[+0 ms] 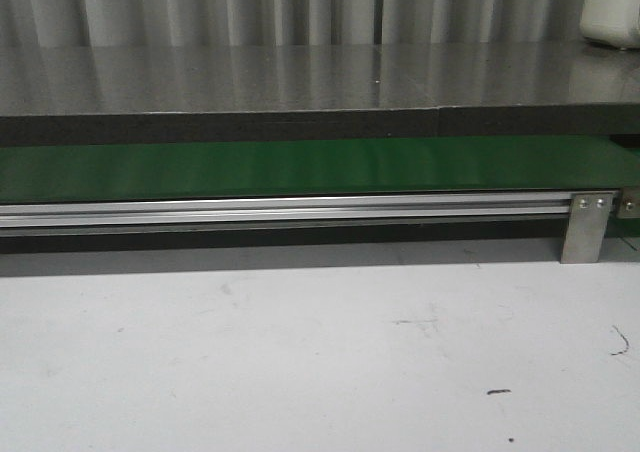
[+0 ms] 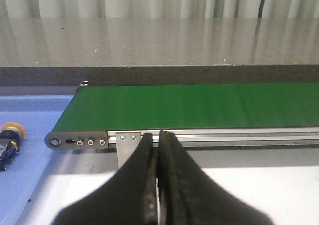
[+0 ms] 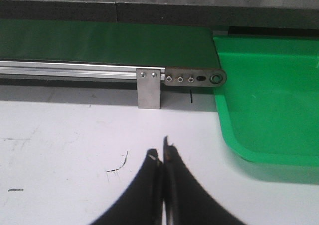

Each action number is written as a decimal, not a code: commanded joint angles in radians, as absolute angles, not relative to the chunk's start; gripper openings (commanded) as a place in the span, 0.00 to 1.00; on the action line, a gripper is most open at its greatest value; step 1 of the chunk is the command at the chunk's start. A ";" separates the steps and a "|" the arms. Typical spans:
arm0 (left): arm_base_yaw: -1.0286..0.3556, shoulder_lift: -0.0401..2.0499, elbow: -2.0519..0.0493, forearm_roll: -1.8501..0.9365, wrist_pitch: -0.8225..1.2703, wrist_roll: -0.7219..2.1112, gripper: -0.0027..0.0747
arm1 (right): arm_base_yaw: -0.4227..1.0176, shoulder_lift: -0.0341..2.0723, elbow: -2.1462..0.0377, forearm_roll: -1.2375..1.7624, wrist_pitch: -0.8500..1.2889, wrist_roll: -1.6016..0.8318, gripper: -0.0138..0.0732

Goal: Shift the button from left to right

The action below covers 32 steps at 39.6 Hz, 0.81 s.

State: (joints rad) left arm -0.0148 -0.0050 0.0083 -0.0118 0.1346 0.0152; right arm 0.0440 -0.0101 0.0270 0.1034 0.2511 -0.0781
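The button (image 2: 10, 139), black body with a round orange-yellow cap, lies in a blue tray (image 2: 30, 150) at the edge of the left wrist view, beyond the end of the green belt (image 2: 199, 105). My left gripper (image 2: 158, 135) is shut and empty, in front of the belt's rail. My right gripper (image 3: 162, 153) is shut and empty over the white table, near a green tray (image 3: 269, 100) at the belt's other end. Neither gripper nor the button shows in the front view, where the belt (image 1: 300, 167) runs across.
An aluminium rail (image 1: 280, 210) with a metal bracket (image 1: 585, 227) fronts the belt. A dark grey shelf (image 1: 300, 82) sits behind and above it. A white object (image 1: 612, 12) stands at the far right. The white table (image 1: 300, 352) lies in front.
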 commanded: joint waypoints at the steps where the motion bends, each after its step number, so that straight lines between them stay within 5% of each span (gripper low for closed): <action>1: -0.015 -0.023 0.038 -0.016 0.052 0.007 0.01 | 0.035 -0.027 0.018 0.105 0.176 -0.085 0.08; 32: -0.015 -0.023 0.038 -0.016 0.052 0.007 0.01 | 0.035 -0.027 0.018 0.105 0.168 -0.085 0.08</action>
State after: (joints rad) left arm -0.0148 -0.0050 0.0083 -0.0118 0.1346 0.0152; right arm 0.0440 -0.0101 0.0270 0.1034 0.2511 -0.0781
